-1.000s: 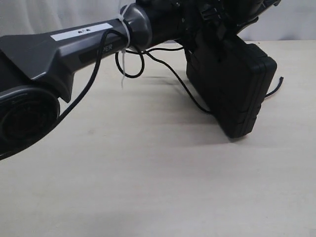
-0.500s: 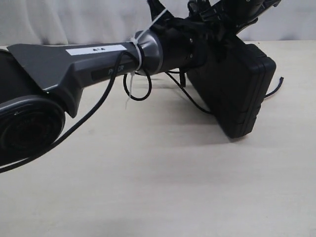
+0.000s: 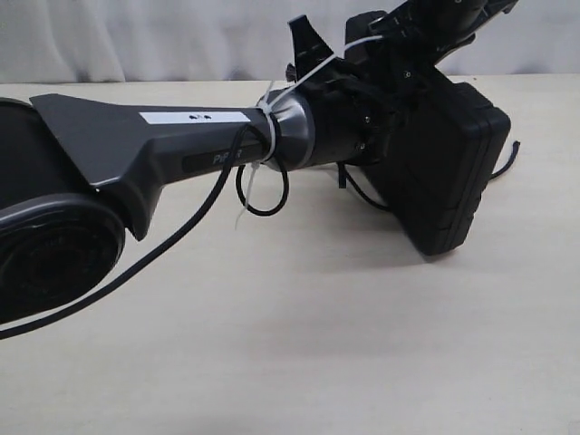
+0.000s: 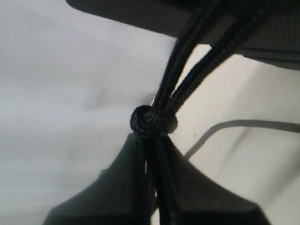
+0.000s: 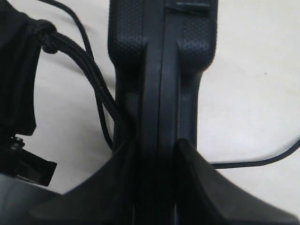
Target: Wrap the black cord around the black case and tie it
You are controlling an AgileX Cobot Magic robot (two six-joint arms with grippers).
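While the flat, ribbed, matte black plastic case (image 3: pixel 449 172) is held tilted with its lower corner at the pale beige table (image 3: pixel 317 317), its seamed edge is clamped between the fingers of the right gripper (image 5: pixel 157 154). The thin black braided cord (image 4: pixel 187 70) is pinched in the closed left gripper (image 4: pixel 154 150) right against its small knot (image 4: pixel 150 121), two straight strands being led away from it. A loose cord end is seen beside the case's right side.
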